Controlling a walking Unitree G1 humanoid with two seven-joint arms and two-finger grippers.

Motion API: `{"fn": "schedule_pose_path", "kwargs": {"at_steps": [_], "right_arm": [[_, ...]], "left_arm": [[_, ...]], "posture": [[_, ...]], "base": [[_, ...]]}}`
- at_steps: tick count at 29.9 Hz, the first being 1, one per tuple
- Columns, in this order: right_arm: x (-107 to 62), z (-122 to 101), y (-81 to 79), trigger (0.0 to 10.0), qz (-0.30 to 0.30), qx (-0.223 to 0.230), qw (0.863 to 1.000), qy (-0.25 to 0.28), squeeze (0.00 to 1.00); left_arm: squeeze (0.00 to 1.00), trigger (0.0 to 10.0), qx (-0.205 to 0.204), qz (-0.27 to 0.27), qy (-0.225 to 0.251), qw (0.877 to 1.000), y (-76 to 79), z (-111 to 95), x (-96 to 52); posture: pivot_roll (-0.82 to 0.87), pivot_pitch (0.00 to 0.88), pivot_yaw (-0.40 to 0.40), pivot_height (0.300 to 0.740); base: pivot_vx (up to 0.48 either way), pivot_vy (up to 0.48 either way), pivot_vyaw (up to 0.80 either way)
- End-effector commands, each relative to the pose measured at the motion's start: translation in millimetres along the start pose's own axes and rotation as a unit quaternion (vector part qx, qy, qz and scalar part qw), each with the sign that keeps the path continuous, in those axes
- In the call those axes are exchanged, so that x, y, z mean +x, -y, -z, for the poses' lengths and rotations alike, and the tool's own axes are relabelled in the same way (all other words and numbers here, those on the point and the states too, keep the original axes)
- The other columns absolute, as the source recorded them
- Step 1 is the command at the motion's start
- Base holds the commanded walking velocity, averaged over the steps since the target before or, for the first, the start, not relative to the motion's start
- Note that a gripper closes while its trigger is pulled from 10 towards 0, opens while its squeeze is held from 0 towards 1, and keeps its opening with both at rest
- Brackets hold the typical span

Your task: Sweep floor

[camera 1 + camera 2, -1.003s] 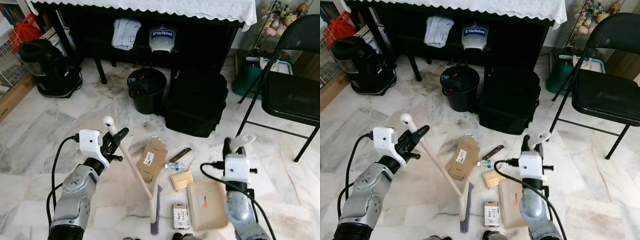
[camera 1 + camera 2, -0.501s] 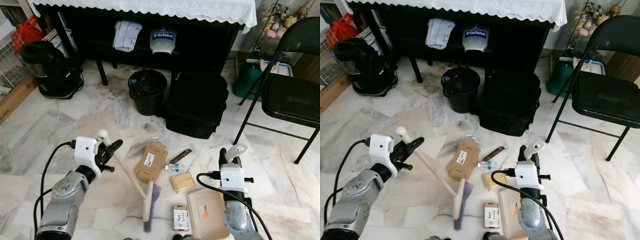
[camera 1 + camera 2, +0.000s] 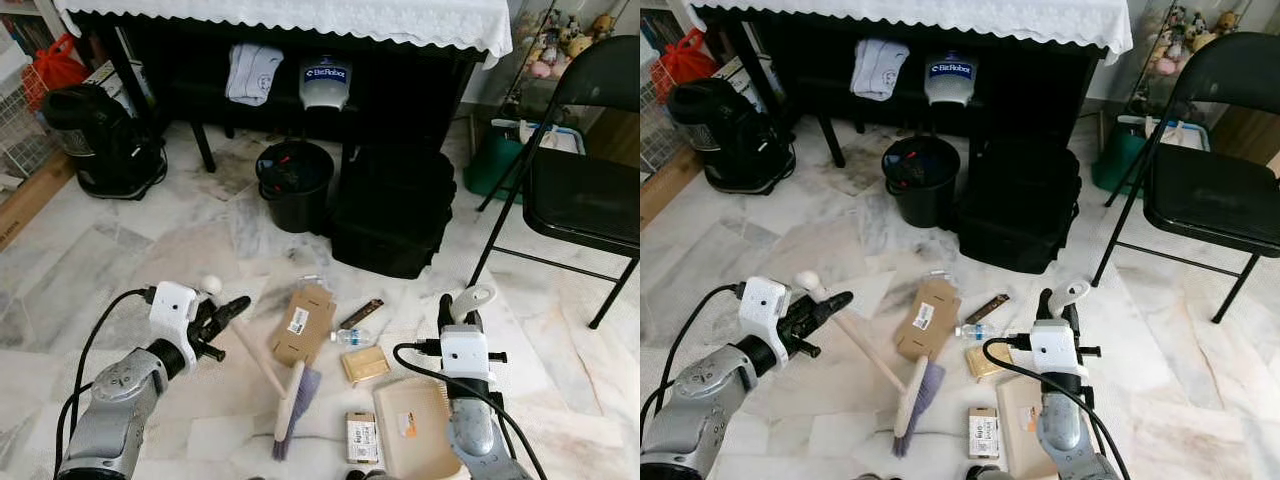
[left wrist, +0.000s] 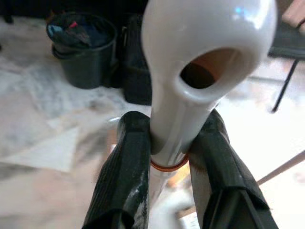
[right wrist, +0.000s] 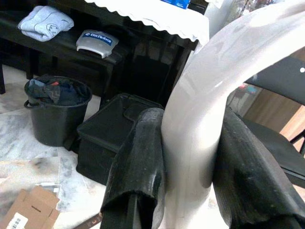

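- left gripper point(image 3: 228, 309) clamped on the white knob end of the brush point(image 3: 262, 366); wrist view shows both black fingers point(image 4: 125, 167) pinching the handle neck. Brush slopes down and away to the right of the gripper, bristle head resting on the floor point(image 3: 130, 250).
- right gripper point(image 3: 462, 309) closed around the white curved handle of the dustpan point(image 3: 418, 430); pan lies flat on the floor just below and left of that gripper.
- litter not yet collected, judging from the floor: small box point(image 3: 361, 435) touching the pan's left edge, tan block point(image 3: 363, 362) just beyond it, small plastic bottle point(image 3: 352, 335), flattened cardboard box point(image 3: 304, 320) beside the brush head, dark strip point(image 3: 360, 311) further out.
- pan looks empty apart from an orange label; sweeping seems early, nearly all left to do.
- surface: pale marble tile, grey veins, smooth, so light scraps should slide easily.
- further off: black bucket point(image 3: 294, 181), black bag point(image 3: 393, 208), black folding chair point(image 3: 575, 180) to the right, dark table point(image 3: 300, 40) with white lace cloth, black appliance point(image 3: 100, 135) far left.
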State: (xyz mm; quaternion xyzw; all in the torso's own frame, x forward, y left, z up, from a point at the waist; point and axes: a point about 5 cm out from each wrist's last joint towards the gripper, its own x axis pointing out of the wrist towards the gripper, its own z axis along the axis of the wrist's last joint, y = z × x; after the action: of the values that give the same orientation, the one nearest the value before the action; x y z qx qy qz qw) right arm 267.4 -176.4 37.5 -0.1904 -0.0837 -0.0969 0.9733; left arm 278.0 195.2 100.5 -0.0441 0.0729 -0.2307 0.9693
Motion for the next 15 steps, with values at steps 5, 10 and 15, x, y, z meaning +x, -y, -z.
{"fn": "schedule_pose_path", "kwargs": {"at_steps": [5,10,15], "right_arm": [[-7.3,13.3,3.7,10.0,0.001,-0.009,0.999,-0.039,0.00],[-6.7,12.9,3.6,10.0,0.003,-0.007,0.999,-0.039,0.00],[-6.2,12.6,3.6,10.0,0.004,-0.006,0.999,-0.039,0.00]], "left_arm": [[0.00,10.0,-0.002,-0.065,0.033,0.997,-6.1,3.9,3.5],[0.00,10.0,-0.002,-0.059,0.034,0.998,6.0,8.2,2.5],[0.00,10.0,-0.015,-0.063,0.044,0.997,10.3,9.8,5.9]], "posture": [[0.03,0.153,0.006,0.740],[0.03,0.155,0.007,0.740],[0.03,0.156,0.006,0.740]], "base": [[0.000,0.000,0.00],[0.000,0.000,0.00],[0.000,0.000,0.00]]}}
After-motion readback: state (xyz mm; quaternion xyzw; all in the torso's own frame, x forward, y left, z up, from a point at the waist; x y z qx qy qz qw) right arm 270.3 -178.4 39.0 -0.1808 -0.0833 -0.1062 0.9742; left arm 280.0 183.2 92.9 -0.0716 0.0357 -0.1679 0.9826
